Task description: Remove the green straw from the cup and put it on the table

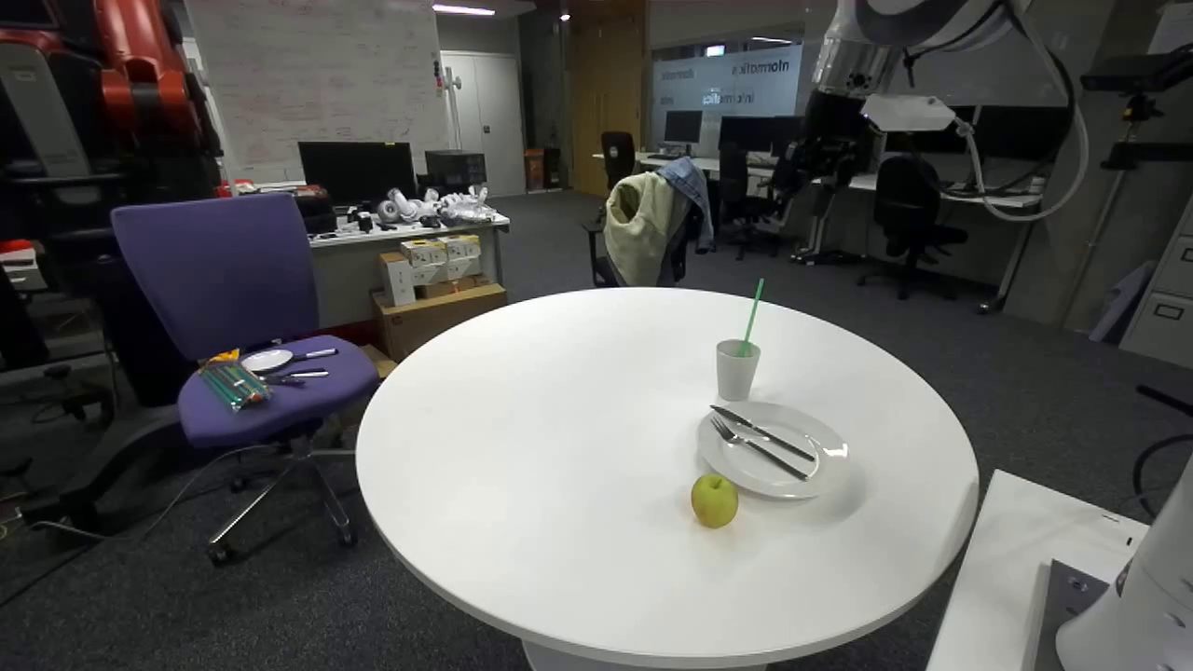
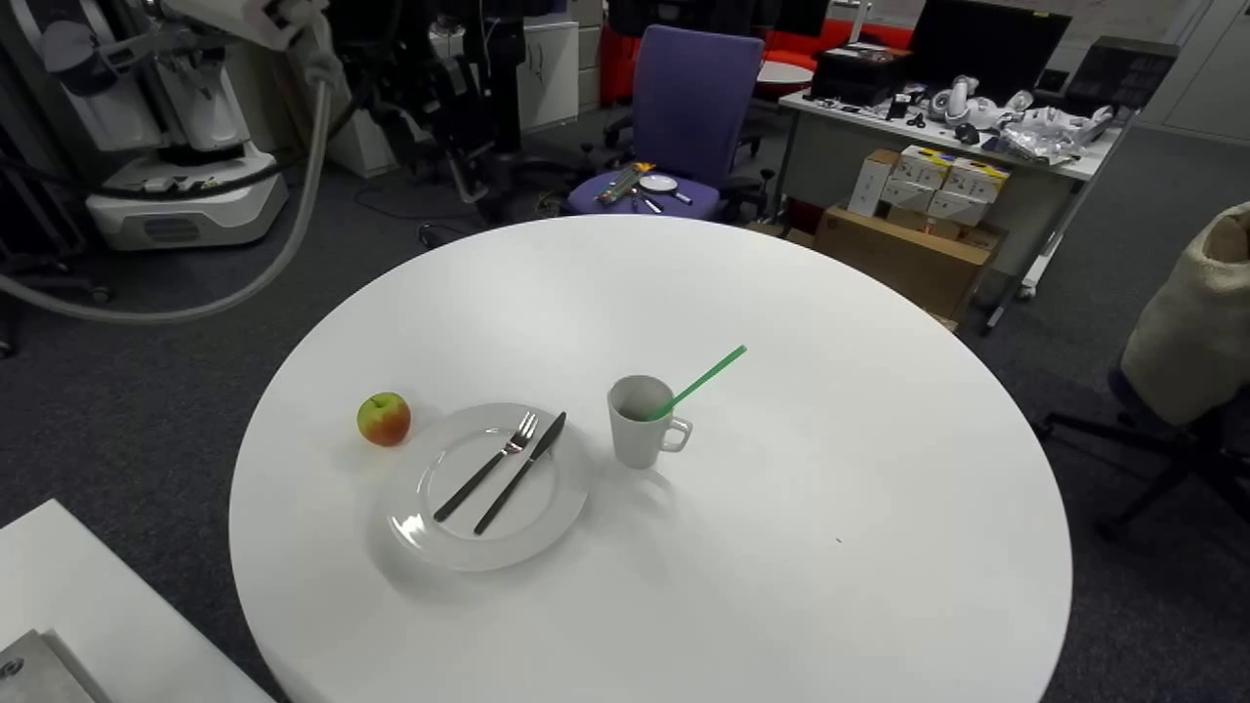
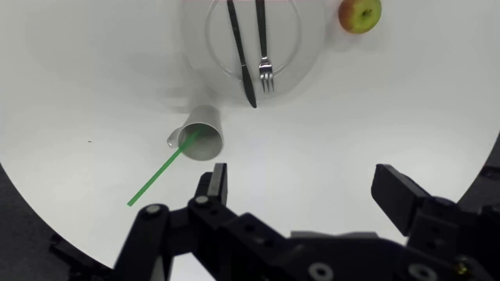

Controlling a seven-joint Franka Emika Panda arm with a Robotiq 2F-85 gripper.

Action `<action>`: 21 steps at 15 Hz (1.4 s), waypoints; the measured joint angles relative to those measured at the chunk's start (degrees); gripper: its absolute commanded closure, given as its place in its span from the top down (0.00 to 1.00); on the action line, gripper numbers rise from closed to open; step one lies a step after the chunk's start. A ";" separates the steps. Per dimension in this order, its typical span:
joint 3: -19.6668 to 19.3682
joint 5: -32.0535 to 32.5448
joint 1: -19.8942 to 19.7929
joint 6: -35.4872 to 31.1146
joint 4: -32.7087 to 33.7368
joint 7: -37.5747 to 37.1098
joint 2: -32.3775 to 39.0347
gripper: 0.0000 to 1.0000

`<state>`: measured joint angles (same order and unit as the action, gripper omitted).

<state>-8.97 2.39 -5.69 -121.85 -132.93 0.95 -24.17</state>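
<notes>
Closest to you, in the wrist view, the end effector [image 3: 300, 175] has its jaws spread wide, with white bench [image 3: 297, 208] showing between them. In both exterior views you see it hanging high in the air, well apart from the cup [image 3: 208, 146].

The cup is white, tapered and upright, and the green straw [image 3: 156, 176] is in it: you see the lower end inside, while the rest leans out over the rim near the handle, its upper end in the air above the bench.

Just beside the cup you have the white plate [image 3: 312, 35], bearing a dark knife [image 3: 240, 50] and a dark-handled fork [image 3: 262, 39] laid side by side; the knife is nearer the cup, its tip out at the plate's edge. An apple [image 3: 359, 15], yellow-green with a red flush, sits near the plate and well apart from the cup.

The bench itself is large, round and plain white, with a tiny dark mark [image 2: 838, 540] on it, too small to identify. Past its edge is dark carpet [image 1: 401, 610], and in an exterior view a purple chair [image 1: 219, 275] carries a clear packet [image 1: 235, 384] and a round white item [image 1: 267, 362] on its seat. Behind that you find a desk [image 1: 410, 233] with a black monitor [image 1: 357, 174], and a cardboard box [image 1: 438, 321] on the floor by it with smaller boxes [image 1: 463, 270] on top. Farthest off are a whiteboard [image 1: 317, 84] and a lettered glass panel [image 1: 727, 84].
</notes>
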 measured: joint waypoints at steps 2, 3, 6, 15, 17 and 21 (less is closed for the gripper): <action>0.72 0.78 -1.47 -3.57 2.30 -5.57 5.03 1.00; 1.02 1.17 -1.97 -4.94 3.27 -7.51 7.22 1.00; 1.11 1.27 -2.09 -5.44 5.12 -9.12 10.26 1.00; 1.12 1.51 -2.39 -7.47 5.09 -10.40 10.24 1.00; 1.12 2.27 -3.06 -13.03 5.01 -15.16 11.55 1.00; 1.15 4.50 -4.68 -23.81 6.36 -27.49 18.56 1.00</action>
<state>-7.81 6.90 -10.37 -145.67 -126.57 -26.54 -5.61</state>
